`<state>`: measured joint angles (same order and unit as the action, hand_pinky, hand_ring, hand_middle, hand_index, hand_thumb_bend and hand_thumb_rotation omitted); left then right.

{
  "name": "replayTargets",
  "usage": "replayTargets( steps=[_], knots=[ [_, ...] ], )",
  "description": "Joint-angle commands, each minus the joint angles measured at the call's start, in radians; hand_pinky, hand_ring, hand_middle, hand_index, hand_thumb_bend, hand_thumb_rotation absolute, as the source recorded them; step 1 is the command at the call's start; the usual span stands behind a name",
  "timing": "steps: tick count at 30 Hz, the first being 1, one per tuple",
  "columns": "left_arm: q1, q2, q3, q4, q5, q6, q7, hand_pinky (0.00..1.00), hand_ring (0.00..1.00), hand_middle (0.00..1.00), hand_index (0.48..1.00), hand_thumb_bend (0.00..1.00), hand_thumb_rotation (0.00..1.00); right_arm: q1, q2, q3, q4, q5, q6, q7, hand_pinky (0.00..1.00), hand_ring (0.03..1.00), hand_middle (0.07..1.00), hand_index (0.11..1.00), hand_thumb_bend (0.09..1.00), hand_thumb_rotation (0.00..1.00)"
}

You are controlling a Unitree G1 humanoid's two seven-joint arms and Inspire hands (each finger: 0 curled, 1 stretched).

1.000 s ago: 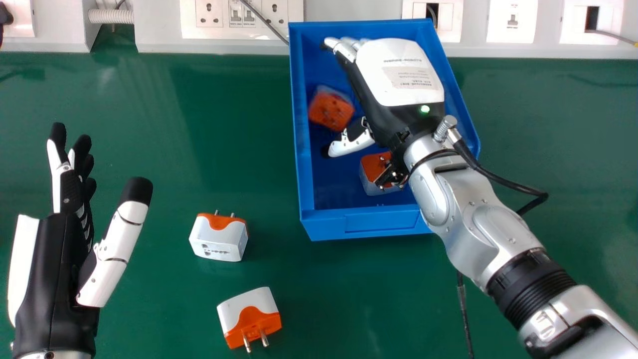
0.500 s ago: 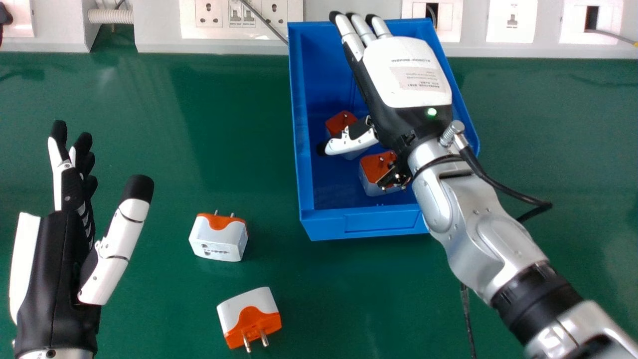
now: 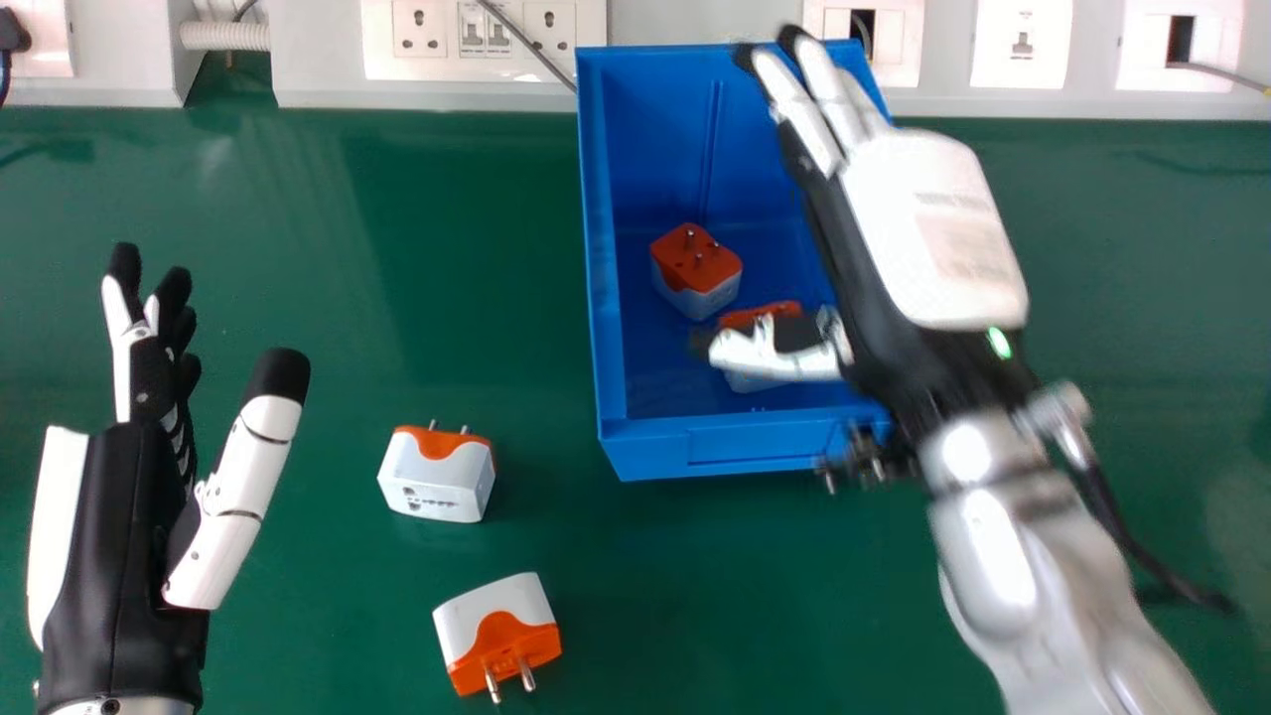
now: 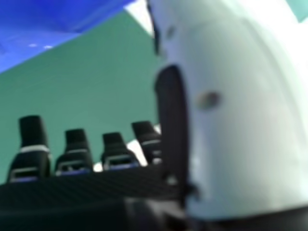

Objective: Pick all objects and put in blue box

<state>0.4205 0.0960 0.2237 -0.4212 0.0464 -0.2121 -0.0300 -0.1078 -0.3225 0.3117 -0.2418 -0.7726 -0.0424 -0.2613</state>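
In the head view my right hand point(image 3: 923, 228) is over the right side of the blue box point(image 3: 609, 298), open and holding nothing, its thumb above an adapter. That orange and white adapter point(image 3: 760, 316) lies in the box, partly hidden by the thumb; another adapter point(image 3: 695, 268) sits upright behind it. Two more lie on the green table left of the box: one adapter point(image 3: 437, 475) and, nearer, a second one point(image 3: 496, 631) with its pins facing the near edge. My left hand point(image 3: 119, 536) stays open at the far left. The right hand view shows my right hand point(image 4: 77, 154) with straight fingers.
Along the back of the green table point(image 3: 298, 248) runs a white trunking with sockets point(image 3: 482, 28). A thin grey cable point(image 3: 526, 45) reaches down to the box's back left corner. Another black cable hangs along my right forearm.
My right hand has straightened its fingers and moved right and nearer, partly out of the box. The adapter it let go of has come to rest in the box. The left hand has barely moved.
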Motion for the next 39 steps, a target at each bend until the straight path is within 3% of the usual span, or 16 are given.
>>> replayTargets(
  steps=[1,4,7,13,16,18,22,25,31,37,39],
  knots=[
    [0.011,0.001,0.007,-0.022,0.003,-0.026,0.005,1.00,1.00,1.00,1.000,0.63,0.82,0.058,-0.018,-0.032,-0.094,0.019,-0.080,-0.033,0.76,0.911,0.950,0.907,0.567,0.26],
    [0.019,0.002,0.009,-0.013,-0.006,-0.033,0.001,1.00,1.00,1.00,1.000,0.61,0.82,0.153,-0.037,-0.051,-0.142,0.038,-0.190,-0.060,0.76,0.891,0.924,0.890,0.544,0.36],
    [0.025,0.005,0.009,-0.003,-0.011,-0.050,-0.003,1.00,1.00,1.00,1.000,0.58,0.83,0.211,-0.064,-0.059,-0.131,0.049,-0.328,-0.095,0.75,0.891,0.912,0.868,0.526,0.38],
    [0.030,0.004,0.009,-0.002,-0.007,-0.054,0.001,1.00,1.00,1.00,1.000,0.57,0.84,0.251,-0.124,-0.062,-0.019,0.061,-0.583,-0.123,0.70,0.855,0.893,0.857,0.439,0.54],
    [0.034,0.004,0.011,-0.003,-0.008,-0.056,0.002,1.00,1.00,1.00,1.000,0.58,0.84,0.252,-0.130,-0.047,0.026,0.063,-0.659,-0.108,0.69,0.845,0.885,0.840,0.421,0.54],
    [0.036,0.004,0.013,-0.005,-0.014,-0.054,-0.002,1.00,1.00,1.00,1.000,0.58,0.84,0.250,-0.129,-0.035,0.055,0.052,-0.702,-0.103,0.67,0.832,0.872,0.821,0.416,0.51],
    [0.036,0.009,0.019,0.002,-0.020,-0.060,-0.008,1.00,1.00,1.00,1.000,0.61,0.84,0.251,-0.120,-0.013,0.090,0.023,-0.745,-0.086,0.69,0.834,0.868,0.817,0.426,0.48],
    [0.033,0.011,0.024,0.011,-0.021,-0.067,-0.012,1.00,1.00,1.00,1.000,0.61,0.83,0.244,-0.104,0.005,0.099,0.005,-0.743,-0.061,0.67,0.822,0.860,0.810,0.434,0.45],
    [0.025,0.010,0.027,0.022,-0.035,-0.070,-0.022,1.00,1.00,1.00,1.000,0.65,0.82,0.196,-0.061,0.041,0.136,-0.034,-0.736,-0.036,0.66,0.829,0.862,0.812,0.434,0.42],
    [0.030,0.010,0.031,0.013,-0.037,-0.060,-0.024,1.00,1.00,1.00,1.000,0.63,0.81,0.107,-0.020,0.096,0.205,-0.068,-0.746,-0.024,0.69,0.849,0.884,0.826,0.420,0.40],
    [0.031,0.008,0.032,0.013,-0.046,-0.060,-0.027,1.00,1.00,1.00,1.000,0.64,0.81,0.076,-0.012,0.120,0.225,-0.074,-0.744,-0.007,0.70,0.855,0.891,0.832,0.417,0.40]
  ],
)
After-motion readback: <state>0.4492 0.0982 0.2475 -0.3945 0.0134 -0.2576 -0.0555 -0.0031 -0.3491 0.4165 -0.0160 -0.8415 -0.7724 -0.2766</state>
